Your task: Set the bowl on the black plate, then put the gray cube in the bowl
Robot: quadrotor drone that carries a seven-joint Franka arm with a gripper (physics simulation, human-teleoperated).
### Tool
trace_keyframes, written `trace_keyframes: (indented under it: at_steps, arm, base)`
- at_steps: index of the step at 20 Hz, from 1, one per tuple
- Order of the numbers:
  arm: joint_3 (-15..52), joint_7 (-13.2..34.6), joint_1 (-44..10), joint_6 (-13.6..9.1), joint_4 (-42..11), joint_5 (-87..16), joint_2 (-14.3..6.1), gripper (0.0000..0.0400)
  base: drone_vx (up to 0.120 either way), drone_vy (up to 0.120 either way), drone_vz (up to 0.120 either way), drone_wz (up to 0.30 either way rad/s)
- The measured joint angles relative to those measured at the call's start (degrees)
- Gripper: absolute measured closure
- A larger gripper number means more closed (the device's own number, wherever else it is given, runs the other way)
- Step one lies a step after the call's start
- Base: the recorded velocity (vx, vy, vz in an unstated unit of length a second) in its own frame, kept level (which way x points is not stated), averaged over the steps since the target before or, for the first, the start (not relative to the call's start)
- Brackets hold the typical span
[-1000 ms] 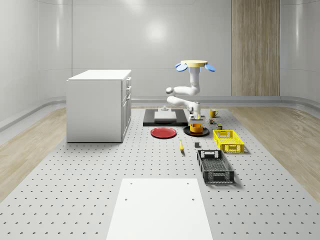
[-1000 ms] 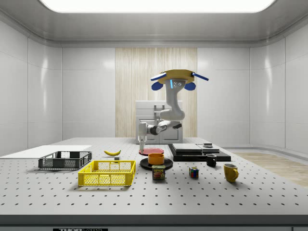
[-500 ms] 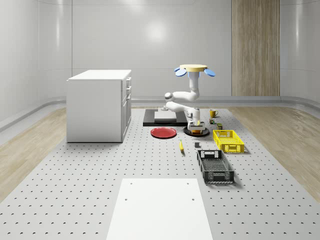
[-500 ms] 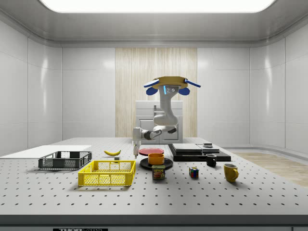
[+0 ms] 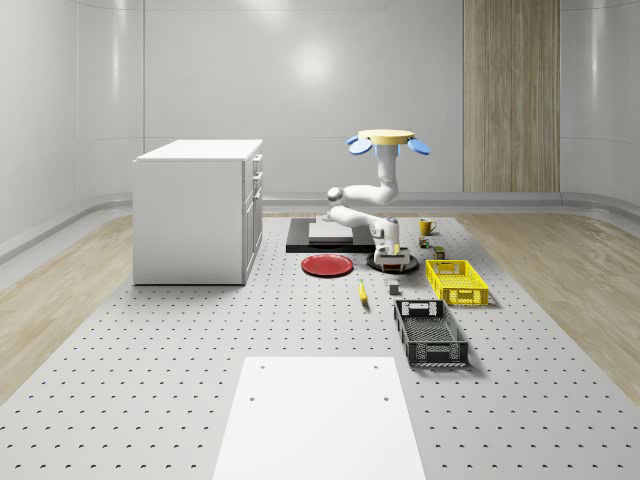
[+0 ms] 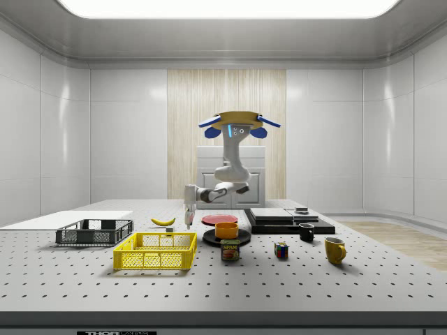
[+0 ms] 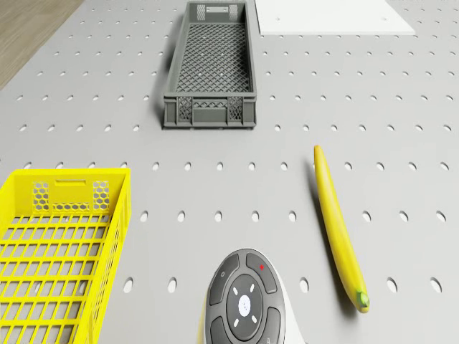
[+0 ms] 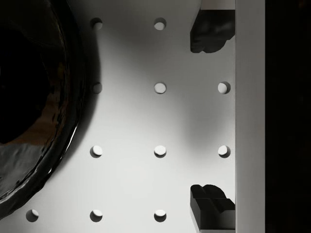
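Side view: the drone (image 6: 239, 122) hovers above the counter (image 6: 293, 279), its empty pincer (image 6: 187, 222) spread just beside the bowl (image 6: 226, 229) on the black plate (image 6: 242, 238).

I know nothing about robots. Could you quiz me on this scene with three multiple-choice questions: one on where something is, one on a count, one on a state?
1. Where is the orange bowl?
A) on the red plate
B) on the black plate
C) on the white cabinet

2. How many mesh crates are there?
A) one
B) two
C) four

3. How are the robot's fingers?
A) open, holding nothing
B) shut on the banana
C) shut on the gray cube

Answers:
1 B: the side view shows the bowl sitting on that plate.
2 B: a yellow crate and a dark gray crate.
3 A: the wrist view shows them apart, with bare table between.
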Motion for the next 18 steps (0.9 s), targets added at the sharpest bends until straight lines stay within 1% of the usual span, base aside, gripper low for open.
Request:
trace_keyframes:
  at_steps: [13, 16, 18]
  arm:
    - [-0.2, -0.3, 0.4, -0.6, -0.1, -0.3, 0.6, 0.0000]
    - [-0.2, -0.4, 0.5, -0.7, -0.1, -0.4, 0.8, 0.0000]
    - [-0.2, -0.5, 0.6, -0.8, -0.1, -0.5, 0.9, 0.0000]
  base:
    - [0.120, 0.000, 0.000, 0.000]
    - [0.120, -0.107, 0.000, 0.000]
    - [0.120, 0.000, 0.000, 0.000]
